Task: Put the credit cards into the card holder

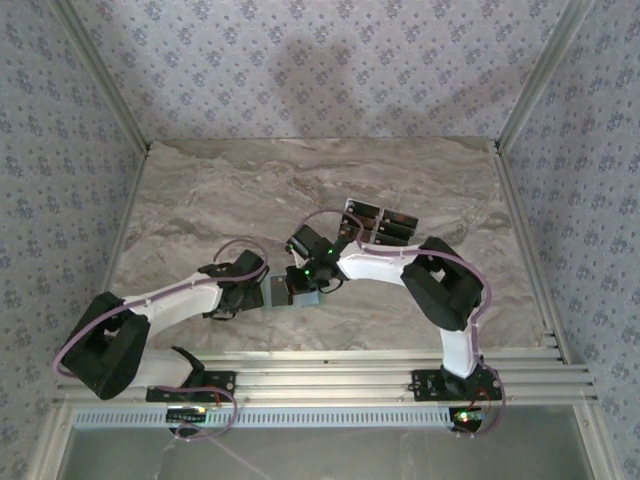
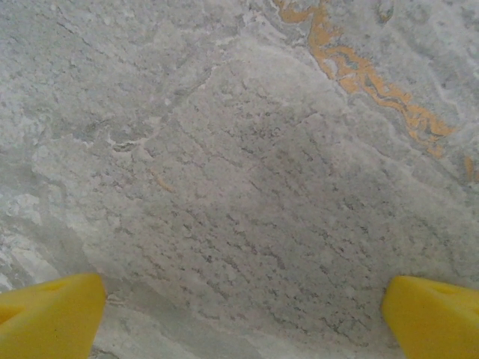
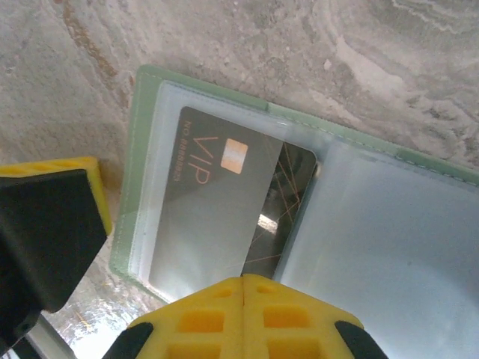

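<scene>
My right gripper is shut tight, the two yellow fingers pressed together with no gap. I see nothing pinched between them. In my right wrist view the tips hang over the near edge of a dark card marked VIP with a small orange chip. I cannot tell whether they touch it.

That card lies tilted in the left pocket of the card holder, which is spread open and flat on the table. Its pale green rim frames clear sleeves. Most of the card looks paler, as if under the film, and its right corner looks darker. I cannot tell if it is fully inside. The right sleeve is blank. A yellow-and-black fingertip of my left gripper is just beside the holder's left rim.

My left gripper is spread wide, with its yellow fingertips at the two bottom corners of the left wrist view. Between them is bare marble with an orange vein, and they grasp nothing.

From overhead the holder is a small grey-green patch at the near middle of the table, between my two wrists, and the card inside it shows as a dark rectangle. That view alone shows the other credit cards, dark and laid side by side farther back, well apart from the holder, close to my right arm.
</scene>
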### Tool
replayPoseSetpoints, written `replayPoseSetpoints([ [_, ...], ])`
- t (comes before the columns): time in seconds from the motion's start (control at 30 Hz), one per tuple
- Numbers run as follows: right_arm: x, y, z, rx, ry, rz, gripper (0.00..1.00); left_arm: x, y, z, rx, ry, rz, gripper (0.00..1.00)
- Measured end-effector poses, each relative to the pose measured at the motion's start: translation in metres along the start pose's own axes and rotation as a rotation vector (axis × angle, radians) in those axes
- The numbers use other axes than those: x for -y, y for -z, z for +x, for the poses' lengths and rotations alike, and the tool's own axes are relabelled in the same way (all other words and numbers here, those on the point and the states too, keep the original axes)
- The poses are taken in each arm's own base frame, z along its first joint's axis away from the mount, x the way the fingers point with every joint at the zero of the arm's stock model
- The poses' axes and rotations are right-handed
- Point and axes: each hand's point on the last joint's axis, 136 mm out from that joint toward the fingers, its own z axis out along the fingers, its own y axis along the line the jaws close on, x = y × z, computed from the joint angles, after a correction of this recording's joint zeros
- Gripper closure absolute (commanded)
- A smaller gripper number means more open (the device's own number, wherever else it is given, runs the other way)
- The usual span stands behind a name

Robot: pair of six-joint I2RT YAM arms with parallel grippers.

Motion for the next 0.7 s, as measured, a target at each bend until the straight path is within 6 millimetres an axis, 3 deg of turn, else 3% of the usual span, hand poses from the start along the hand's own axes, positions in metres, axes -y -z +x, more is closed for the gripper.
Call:
replayPoseSetpoints([
  [0.2, 0.01, -0.0054, 0.0038, -0.016, -0.015, 0.017, 0.95, 0.0003, -0.0001, 0.0, -0.001, -0.001, 0.0, 0.02],
  [0.7, 0.0035, -0.0108, 0.0006, -0.018, -0.005, 0.009, 0.96, 0.0034, -0.0021, -0.0004, -0.011, -0.018, -0.002, 0.02],
])
